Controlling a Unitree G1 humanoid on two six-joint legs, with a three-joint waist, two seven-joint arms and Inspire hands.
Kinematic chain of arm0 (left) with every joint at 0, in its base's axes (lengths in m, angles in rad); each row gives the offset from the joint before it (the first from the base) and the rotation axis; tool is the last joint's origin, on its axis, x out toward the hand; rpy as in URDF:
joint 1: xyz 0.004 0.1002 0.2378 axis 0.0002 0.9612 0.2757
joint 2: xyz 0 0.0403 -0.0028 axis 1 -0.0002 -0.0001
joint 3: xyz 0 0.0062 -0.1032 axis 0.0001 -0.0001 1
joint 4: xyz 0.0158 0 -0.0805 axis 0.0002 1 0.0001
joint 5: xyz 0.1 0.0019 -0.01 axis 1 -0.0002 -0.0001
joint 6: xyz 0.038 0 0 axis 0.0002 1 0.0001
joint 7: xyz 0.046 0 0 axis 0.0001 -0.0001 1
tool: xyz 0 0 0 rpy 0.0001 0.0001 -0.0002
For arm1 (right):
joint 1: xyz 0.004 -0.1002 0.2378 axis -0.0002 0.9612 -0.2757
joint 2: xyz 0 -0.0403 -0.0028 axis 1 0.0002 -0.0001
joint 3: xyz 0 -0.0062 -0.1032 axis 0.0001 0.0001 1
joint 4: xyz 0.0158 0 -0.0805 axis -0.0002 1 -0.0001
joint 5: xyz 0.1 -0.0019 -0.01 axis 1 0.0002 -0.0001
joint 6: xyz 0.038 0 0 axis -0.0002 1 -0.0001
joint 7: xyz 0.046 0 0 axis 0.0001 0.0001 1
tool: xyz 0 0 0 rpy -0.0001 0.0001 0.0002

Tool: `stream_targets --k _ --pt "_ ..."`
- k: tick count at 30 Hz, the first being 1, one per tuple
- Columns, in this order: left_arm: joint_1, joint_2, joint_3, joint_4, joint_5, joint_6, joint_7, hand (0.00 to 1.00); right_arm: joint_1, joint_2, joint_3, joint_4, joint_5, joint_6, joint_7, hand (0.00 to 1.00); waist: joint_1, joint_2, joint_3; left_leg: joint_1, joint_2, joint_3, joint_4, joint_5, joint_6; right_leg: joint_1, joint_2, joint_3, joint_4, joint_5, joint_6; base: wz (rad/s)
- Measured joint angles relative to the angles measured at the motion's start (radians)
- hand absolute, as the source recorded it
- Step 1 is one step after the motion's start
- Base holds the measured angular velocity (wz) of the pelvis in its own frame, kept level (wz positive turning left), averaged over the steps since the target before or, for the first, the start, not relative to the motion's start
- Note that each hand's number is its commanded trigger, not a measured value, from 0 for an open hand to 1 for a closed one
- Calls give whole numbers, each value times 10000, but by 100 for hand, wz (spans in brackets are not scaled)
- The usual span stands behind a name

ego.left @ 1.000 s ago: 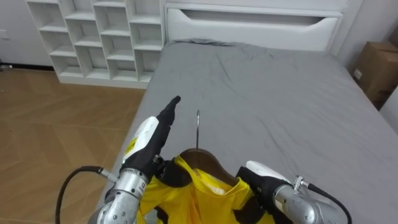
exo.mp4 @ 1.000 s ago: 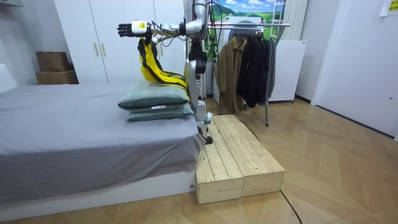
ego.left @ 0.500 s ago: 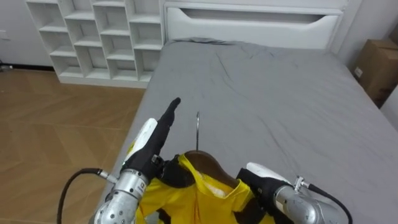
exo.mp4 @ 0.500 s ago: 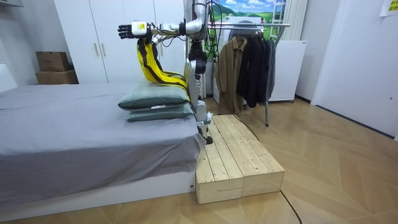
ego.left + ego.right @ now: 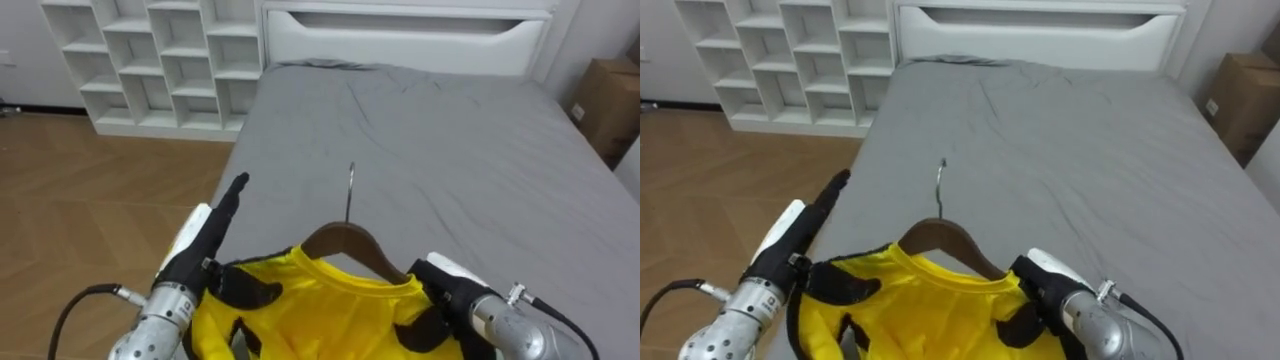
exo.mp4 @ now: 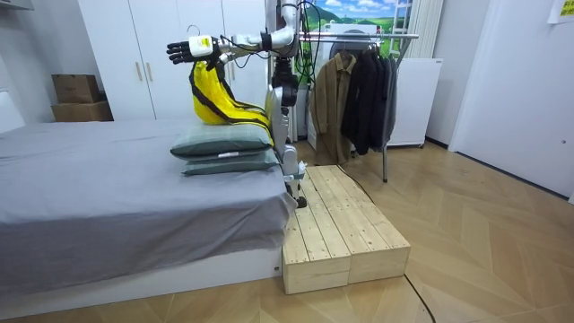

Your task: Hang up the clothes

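**Yellow shirt [image 5: 320, 303] on hanger [image 5: 343, 242], raised between both hands.**
You supported it above the bed [image 5: 450, 150]: left hand [image 5: 205, 242] flat and straight, clasping nothing; right hand [image 5: 452, 285] shut, pinching the shirt's shoulder cloth. The step required a level hanger and an upright hook [image 5: 350, 187] before the rack [image 6: 377, 36]. No writing was legible.

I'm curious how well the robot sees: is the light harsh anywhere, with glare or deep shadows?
Left eye view: soft, even light on the grey bed, faint shade in its creases. Room view: pale sheen on the wooden floor.
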Motion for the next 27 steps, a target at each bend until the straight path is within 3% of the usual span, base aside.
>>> stream_targets --k 8,16,27 --pt "123 59 387 405 21 -1 -257 0 0 -787 -618 6 359 -206 -254 100 -154 94 -76 121 -92 10 13 0 1 143 -24 -29 -4 -42 13 0" --pt "372 383 389 730 284 -3 -707 0 0 -817 -1185 11 361 -206 -381 100 -459 51 -81 128 -89 121 42 0 2 96 -20 114 14 -47 17 -4" --pt "864 451 525 1052 334 -14 -854 0 0 -1014 -1239 -125 577 -206 -416 100 -522 -90 -83 147 -96 133 37 0 3 91 -15 200 14 -63 17 0"
